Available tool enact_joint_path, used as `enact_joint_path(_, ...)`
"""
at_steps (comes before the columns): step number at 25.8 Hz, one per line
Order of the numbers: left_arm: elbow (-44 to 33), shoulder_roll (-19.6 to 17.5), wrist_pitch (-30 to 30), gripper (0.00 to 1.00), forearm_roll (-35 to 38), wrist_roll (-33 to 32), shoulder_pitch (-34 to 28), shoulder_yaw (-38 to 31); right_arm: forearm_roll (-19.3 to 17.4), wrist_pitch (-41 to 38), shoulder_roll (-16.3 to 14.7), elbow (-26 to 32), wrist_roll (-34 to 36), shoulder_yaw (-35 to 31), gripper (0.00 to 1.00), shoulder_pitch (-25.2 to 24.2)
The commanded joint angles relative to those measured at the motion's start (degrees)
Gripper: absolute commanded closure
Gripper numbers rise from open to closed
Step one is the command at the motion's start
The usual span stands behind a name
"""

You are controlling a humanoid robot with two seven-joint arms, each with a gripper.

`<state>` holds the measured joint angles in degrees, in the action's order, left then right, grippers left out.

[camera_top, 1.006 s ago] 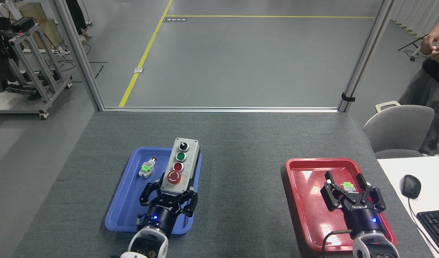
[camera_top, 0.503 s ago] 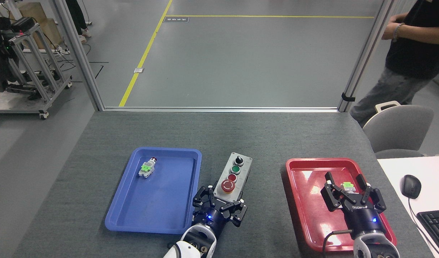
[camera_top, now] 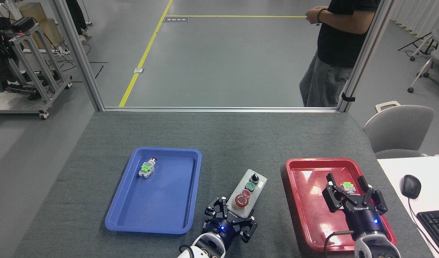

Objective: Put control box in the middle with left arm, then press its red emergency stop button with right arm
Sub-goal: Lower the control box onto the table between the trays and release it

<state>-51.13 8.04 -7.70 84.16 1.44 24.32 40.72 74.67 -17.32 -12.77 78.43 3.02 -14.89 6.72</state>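
Control box [camera_top: 247, 195] (tilted) gripped by left end effector [camera_top: 229, 218].

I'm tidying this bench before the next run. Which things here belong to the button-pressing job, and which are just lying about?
Job: control box with its red emergency stop button, held by left gripper; right gripper; bare tabletop.

Lying about: blue tray, small switch, red tray, mouse, keyboard, chair.

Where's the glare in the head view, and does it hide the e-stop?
Head view: white glare patches on the red tray floor, beside the right gripper; the blue tray shows only a faint sheen. The red emergency stop button on the control box is glare-free and sharp.
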Motion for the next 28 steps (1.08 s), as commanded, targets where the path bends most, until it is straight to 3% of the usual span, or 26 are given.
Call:
enact_joint_path(1, 0.59, -0.05, 0.06, 0.89, 0.04, -0.12, 0.02, 0.94, -0.05, 0.18, -0.15, -0.38, 0.41, -0.14, 0.01, 0.05)
enact_joint_path(5, 0.68, -0.05, -0.38, 0.49, -0.05, -0.12, 0.02, 1.56, 0.04, 0.71, -0.15, -0.38, 0.58, -1.11, 0.01, 0.05)
enact_joint_path(8, 1.12, -0.05, -0.47, 0.3, 0.04, -0.12, 0.02, 1.82, 0.04, 1.5, -0.15, -0.38, 0.58, -1.2, 0.01, 0.05)
enact_joint_path(10, 1.82, -0.05, -0.47, 0.28, 0.04, -0.12, 0.02, 2.17, 0.04, 2.55, -0.15, -0.38, 0.58, -1.11, 0.01, 0.13)
enact_joint_path(12, 2.0, -0.05, -0.47, 0.19, 0.04, -0.12, 0.02, 2.44, 0.04, 3.08, -0.15, -0.38, 0.58, -1.11, 0.01, 0.22)
enact_joint_path(16, 2.0, -0.05, -0.38, 0.18, 0.04, -0.12, 0.02, 2.44, 0.04, 2.91, -0.33, -0.82, 0.58, -1.11, 0.01, 0.75)
enact_joint_path(18, 1.91, -0.05, -0.47, 0.09, 0.04, -0.03, 0.02, 2.44, 0.12, 2.91, -0.33, -0.99, 0.49, -1.11, 0.01, 1.36)
enact_joint_path(28, -1.08, -1.72, -0.38, 0.02, 0.12, 0.5, -2.79, 1.65, 0.12, 2.64, -0.33, -2.05, 0.49, -1.02, 0.01, 1.98)
